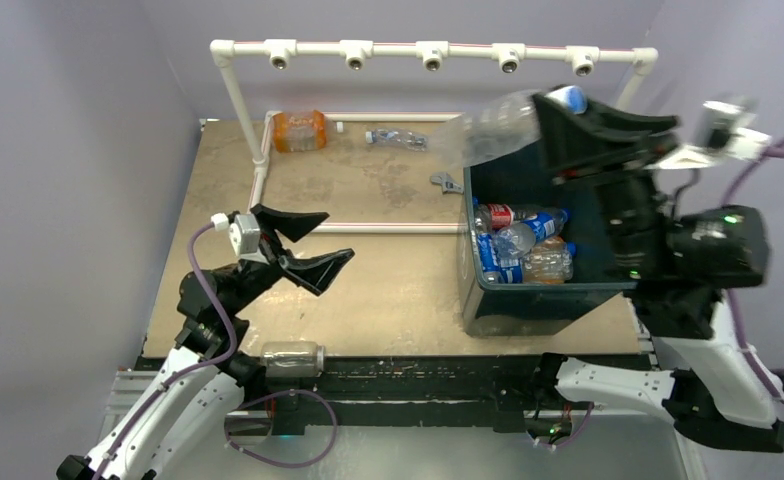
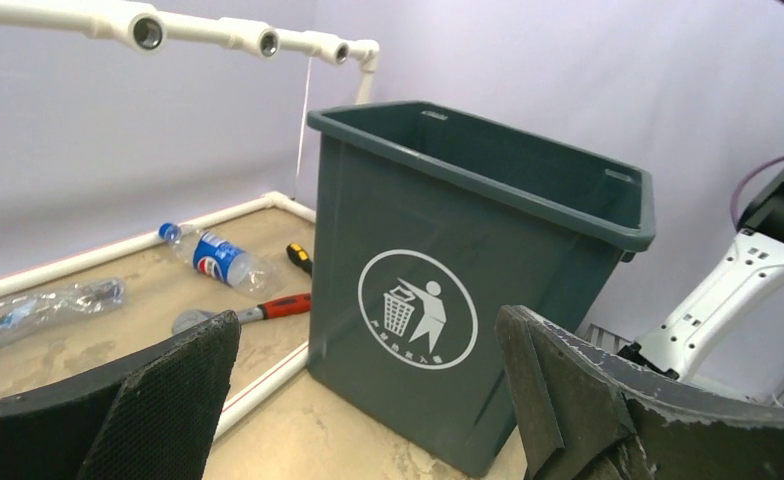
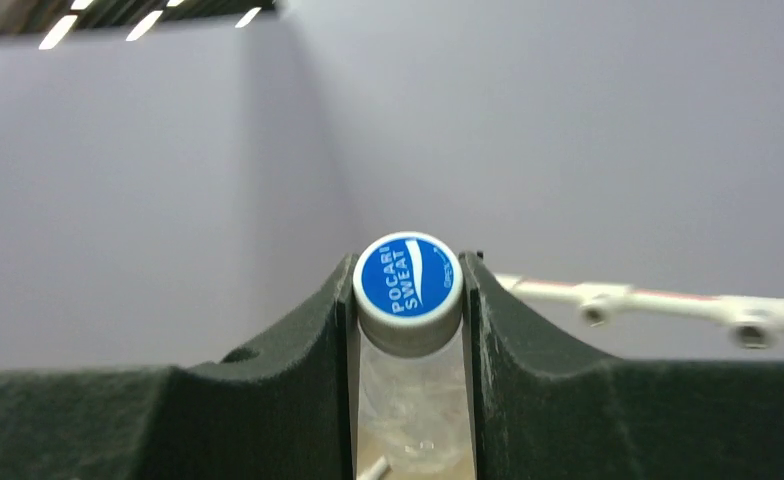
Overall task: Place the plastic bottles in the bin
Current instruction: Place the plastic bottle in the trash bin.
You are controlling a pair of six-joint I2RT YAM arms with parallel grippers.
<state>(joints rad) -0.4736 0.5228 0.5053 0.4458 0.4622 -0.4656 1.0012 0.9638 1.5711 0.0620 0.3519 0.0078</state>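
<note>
Dark green plastic fills the right of the table. The bin (image 1: 543, 300) stands there with several bottles (image 1: 518, 245) already lying in its bottom.

Above its far rim the right gripper (image 3: 409, 300) is clenched on the neck of a clear bottle (image 1: 493, 125). That bottle's long axis runs leftward from the fingers. Its body therefore seems to hang over the bin's far left corner, not over the middle of the opening. How high it sits above the rim I cannot tell. The drop probably turns on this: the opening lies to the near right of the body. A shift that way before letting go looks wise, or the body may catch the rim and tip outside.

The left gripper (image 1: 338, 236) is spread wide and empty over the left middle of the table, pointing toward the bin.

Loose bottles remain on its side, and the left arm is the nearer one to all three:
- An orange bottle (image 1: 298, 130) lies at the far left corner.
- A crushed clear bottle (image 1: 398, 138) lies on its side a little to the right of the orange one.
- A third bottle (image 1: 293, 360) lies crosswise at the near edge, just beside the left arm's base.

Smallest is the blue cap (image 3: 408, 280) of the held bottle, which sits between the right jaws.
</note>
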